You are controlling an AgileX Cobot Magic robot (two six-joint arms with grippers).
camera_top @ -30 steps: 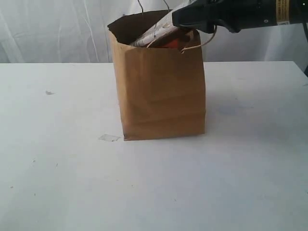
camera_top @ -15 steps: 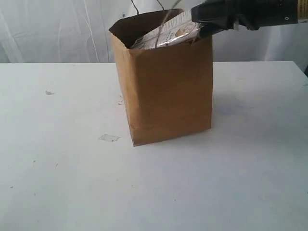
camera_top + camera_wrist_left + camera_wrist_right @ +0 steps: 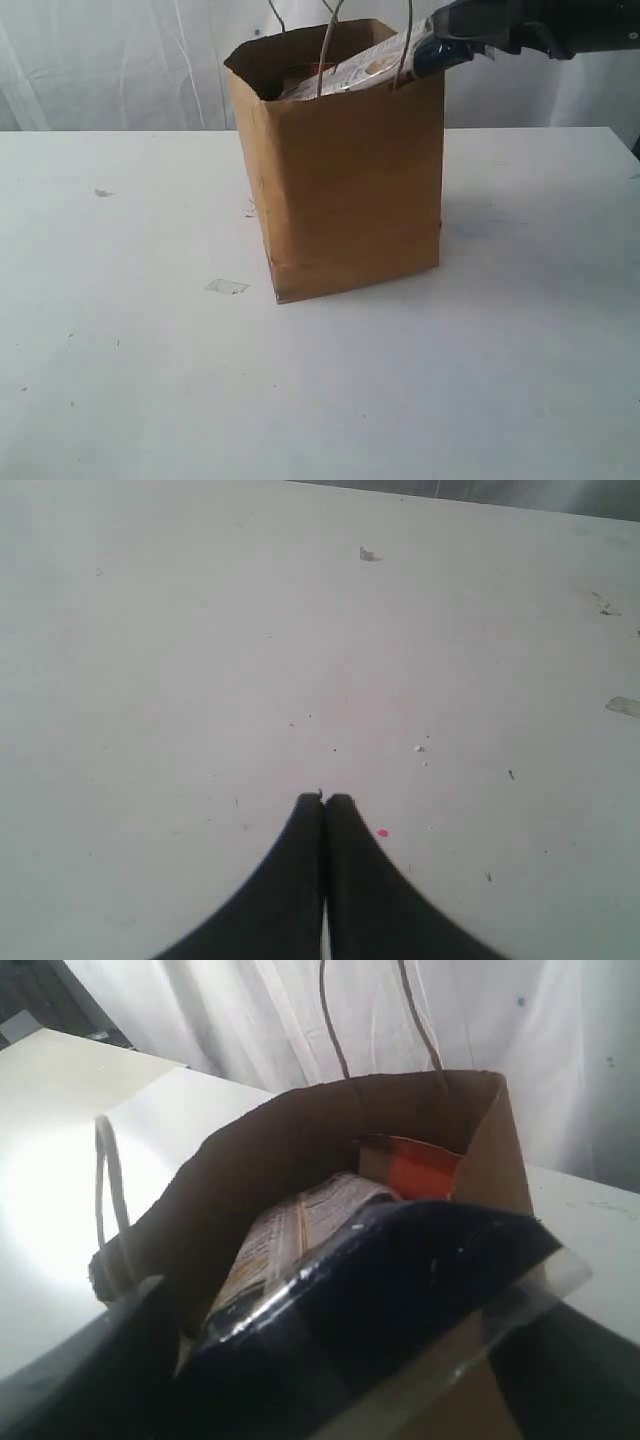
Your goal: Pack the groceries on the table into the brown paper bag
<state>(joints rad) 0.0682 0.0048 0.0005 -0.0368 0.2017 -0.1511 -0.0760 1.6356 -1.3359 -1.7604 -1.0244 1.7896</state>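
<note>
Bag: tall creased brown kraft paper bag (image 3: 345, 190) upright mid white tabletop (image 3: 150, 350) | long glossy spaghetti packet (image 3: 365, 68) slants out of its rim toward 2 o'clock | right pincer (image 3: 452, 28) wide astride packet's dark end, grip unclear | left pincer (image 3: 325, 800): black tips together

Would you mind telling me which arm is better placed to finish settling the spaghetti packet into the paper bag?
Right. The right gripper holds the end of the spaghetti packet at the rim of the brown paper bag. The left gripper hangs shut over bare table, no bag in its view.
</note>
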